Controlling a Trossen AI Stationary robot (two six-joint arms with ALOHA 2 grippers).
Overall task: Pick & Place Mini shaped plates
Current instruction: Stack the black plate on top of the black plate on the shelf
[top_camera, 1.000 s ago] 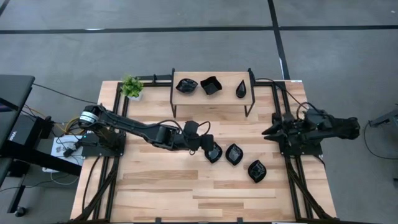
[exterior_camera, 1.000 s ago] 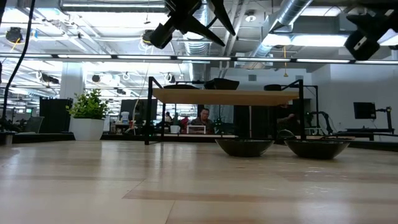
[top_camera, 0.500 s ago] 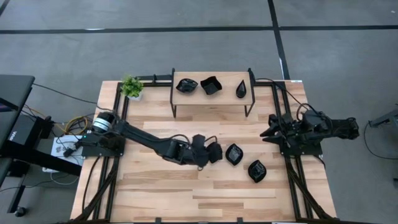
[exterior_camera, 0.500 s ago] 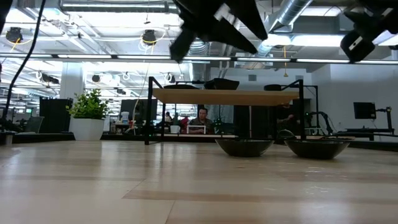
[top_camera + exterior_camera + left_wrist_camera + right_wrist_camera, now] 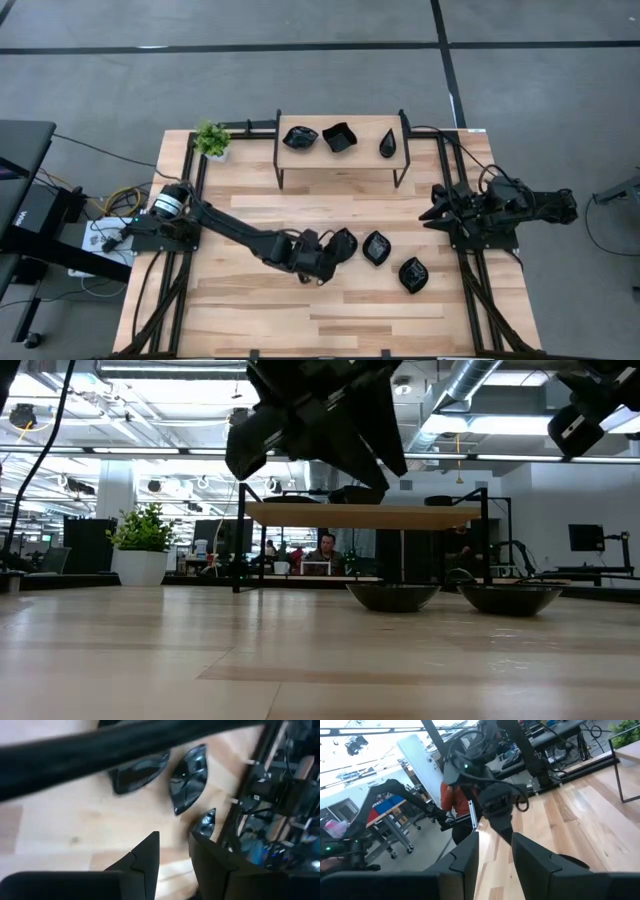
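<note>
My left claw (image 5: pixel 322 262) hangs by the plates.
Fingers apart, empty; nearest plate (image 5: pixel 343 243) sits just right, mid-frame.

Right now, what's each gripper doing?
Left gripper: open, holding nothing, above the table beside the plates.
Right gripper: open, empty, parked at the table's right edge.

Near half of table (image 5: pixel 250 310) lies bare; shelf (image 5: pixel 340 157) blocks the far middle.

One camera looks straight down on the counter (image 5: pixel 250 300), another skims level across it, both sharing the shelf (image 5: pixel 362 515).
</note>
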